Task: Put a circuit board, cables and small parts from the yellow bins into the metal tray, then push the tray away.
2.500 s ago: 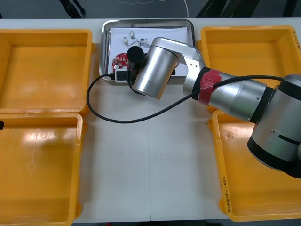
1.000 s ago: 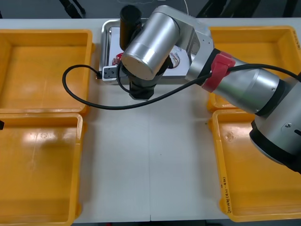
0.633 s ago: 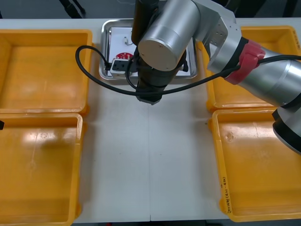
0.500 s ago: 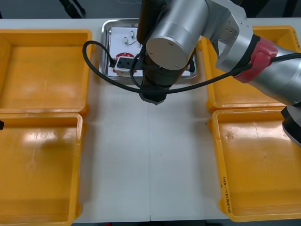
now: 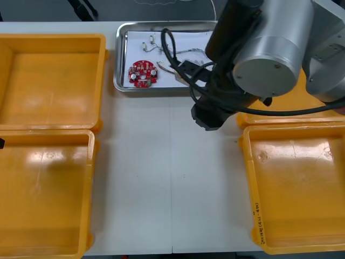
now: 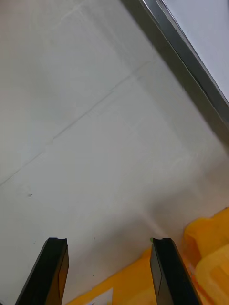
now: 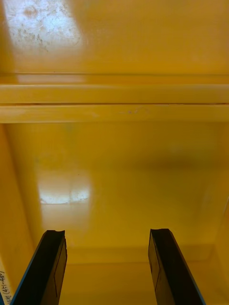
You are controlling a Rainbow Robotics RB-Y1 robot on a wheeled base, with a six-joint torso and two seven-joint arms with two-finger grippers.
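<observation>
Shiny metal tray (image 5: 120, 56), upper centre, holds round red circuit board (image 5: 143, 73), cables (image 5: 186, 52); right claw (image 6: 109, 243), left claw (image 7: 107, 233) gape empty; task seems finished

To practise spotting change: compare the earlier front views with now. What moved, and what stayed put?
The right arm swung off the metal tray toward the robot's right; the right pincer, open, now faces bare table. Tray, red circuit board and yellow bins stayed put.

We'd say probably a robotics lab or assembly bench, since the room itself barely shows: plain light table (image 5: 172, 189), matching yellow bins (image 5: 48, 81) down both sides, a metal tray (image 5: 121, 59) holding a red circuit board (image 5: 143, 73), and a big silver robot arm (image 5: 275, 48) overhead.
</observation>
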